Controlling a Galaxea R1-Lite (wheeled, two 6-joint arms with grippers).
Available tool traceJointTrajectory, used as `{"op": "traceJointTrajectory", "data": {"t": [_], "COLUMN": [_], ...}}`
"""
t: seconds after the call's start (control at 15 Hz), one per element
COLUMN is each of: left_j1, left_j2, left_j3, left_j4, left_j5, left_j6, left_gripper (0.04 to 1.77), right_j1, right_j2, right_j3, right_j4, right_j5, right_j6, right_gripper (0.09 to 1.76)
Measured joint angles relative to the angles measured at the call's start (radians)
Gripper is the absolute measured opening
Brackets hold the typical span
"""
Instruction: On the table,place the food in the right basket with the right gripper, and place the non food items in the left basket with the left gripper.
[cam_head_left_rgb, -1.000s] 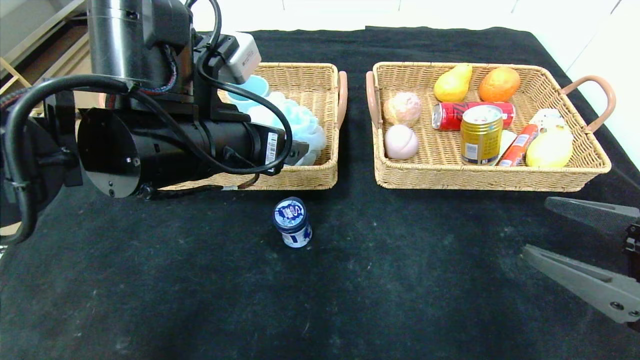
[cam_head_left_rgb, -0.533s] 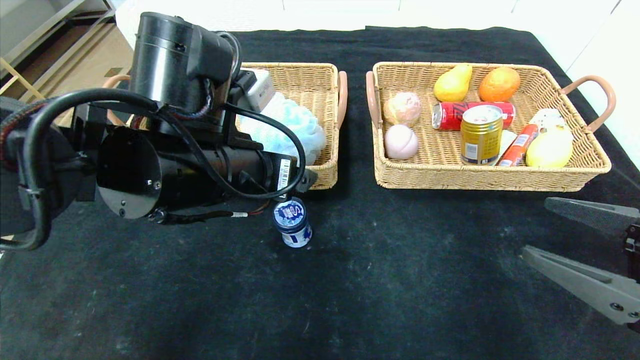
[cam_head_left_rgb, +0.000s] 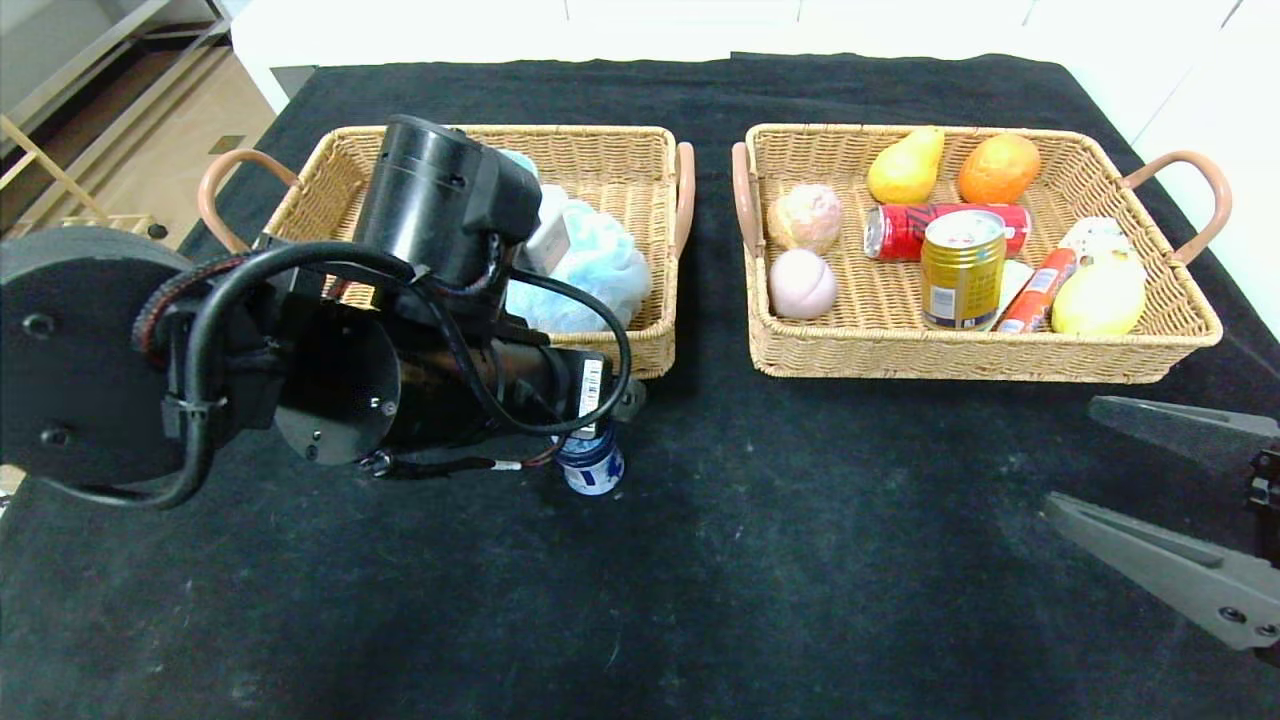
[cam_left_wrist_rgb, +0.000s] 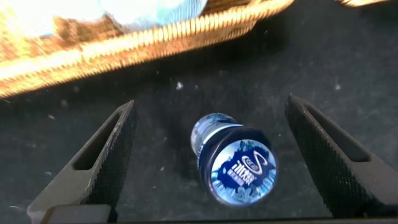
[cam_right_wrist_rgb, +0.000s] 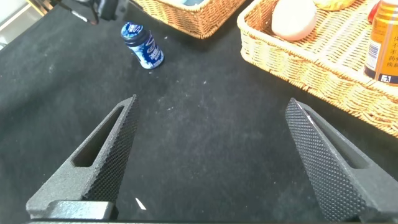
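Left arm housing blocks much of the near-left part of the left basket (cam_head_left_rgb: 610, 140) in the head view, so the basket's contents are only partly visible: a pale blue spongy bundle (cam_head_left_rgb: 590, 265) and a light-blue cup beside it, partly hidden. The left claw (cam_left_wrist_rgb: 211, 165) itself is hidden in the head view behind the arm; the left wrist view shows its fingers (cam_left_wrist_rgb: 109, 158) spread wide, one on each side of the small blue-capped bottle (cam_left_wrist_rgb: 233, 165), with clear gaps and no contact. The bottle (cam_head_left_rgb: 592, 468) stands on the black table (cam_head_left_rgb: 760, 560) just in front of the left basket's near wall, its upper half covered by the arm in the head view; label text is too small to read. To the right of the left basket, the right basket (cam_head_left_rgb: 1150, 360) holds a pear (cam_head_left_rgb: 905, 165), an orange (cam_head_left_rgb: 998, 167), two roundish pale items (cam_head_left_rgb: 805, 250), a red can lying down (cam_head_left_rgb: 900, 230), an upright gold can (cam_head_left_rgb: 962, 268), a red-and-white stick packet (cam_head_left_rgb: 1035, 290), and a yellow fruit (cam_head_left_rgb: 1098, 295); a white item behind the yellow fruit is partly covered. The right claw (cam_head_left_rgb: 1150, 470) sits well to the right of the bottle, near the right table edge, cut off by the frame, spread wide and holding nothing.
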Motion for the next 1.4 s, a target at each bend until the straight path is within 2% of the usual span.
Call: {"op": "traceJointTrajectory", "data": {"t": [1.0, 1.2, 1.33, 1.4], "left_j1": [-0.002, -0.003, -0.003, -0.003], "left_j2": [0.079, 0.083, 0.087, 0.089], "left_j3": [0.009, 0.007, 0.007, 0.007], "left_j4": [0.013, 0.013, 0.013, 0.013], "left_j5": [0.016, 0.018, 0.019, 0.018], "left_j6": [-0.007, -0.007, -0.007, -0.007], "left_gripper": [1.72, 1.2, 0.97, 0.93], "right_j1": [0.012, 0.012, 0.012, 0.012], "right_j2": [0.006, 0.005, 0.005, 0.006], "right_j3": [0.005, 0.005, 0.005, 0.005], "right_j4": [0.0, 0.0, 0.0, 0.0], "right_j5": [-0.001, -0.001, -0.001, -0.001], "right_j6": [-0.001, -0.001, -0.001, -0.001], "right_gripper": [1.71, 1.71, 1.71, 1.71]}}
